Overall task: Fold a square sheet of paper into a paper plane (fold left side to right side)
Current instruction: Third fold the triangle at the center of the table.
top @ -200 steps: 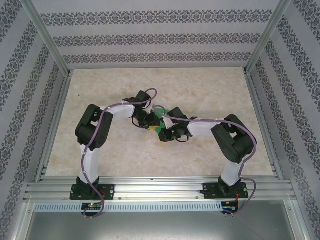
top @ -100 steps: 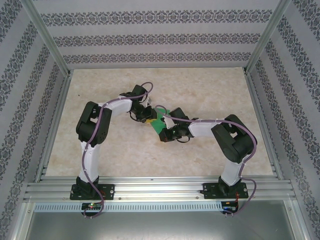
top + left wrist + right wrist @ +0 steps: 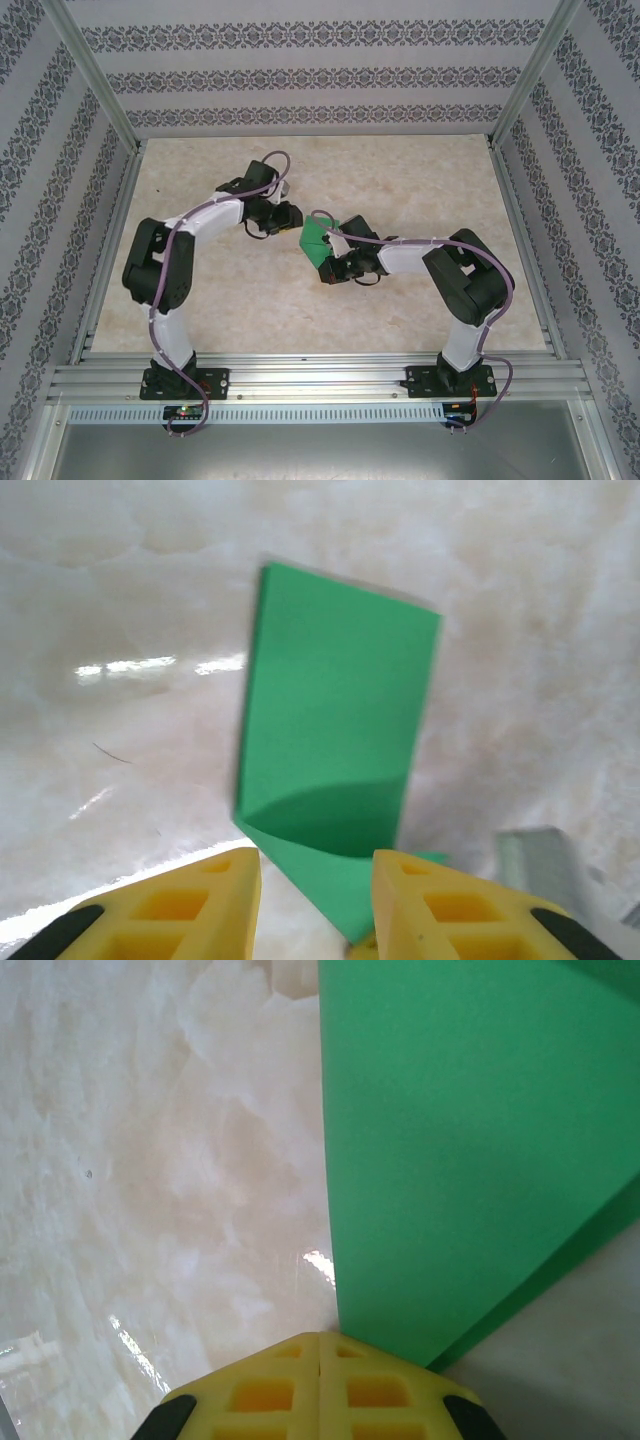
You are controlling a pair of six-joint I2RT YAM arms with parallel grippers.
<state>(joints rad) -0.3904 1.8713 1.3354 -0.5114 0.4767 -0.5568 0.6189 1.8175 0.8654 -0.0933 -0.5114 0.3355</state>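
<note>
The square sheet of paper (image 3: 318,243) is bright green and lies mid-table, folded over. In the left wrist view one flap of the paper (image 3: 335,710) stands up from the crease and the other lies flat. My left gripper (image 3: 292,218) hovers just left of it. Its yellow fingers (image 3: 215,900) are apart, and my left gripper (image 3: 315,868) has nothing between them. My right gripper (image 3: 330,262) is at the sheet's near right part. In its wrist view my right gripper (image 3: 320,1345) is shut, its tips at the corner of the paper (image 3: 460,1150).
The marble-look table (image 3: 420,180) is fenced by aluminium rails (image 3: 320,375) along the near edge and patterned walls (image 3: 300,75) on three sides. Both arms bend in toward the middle, with purple cables looping over them.
My left arm has pulled back to the left, away from the sheet, and its jaws have opened. More green paper now shows between the arms. The right arm has not moved.
</note>
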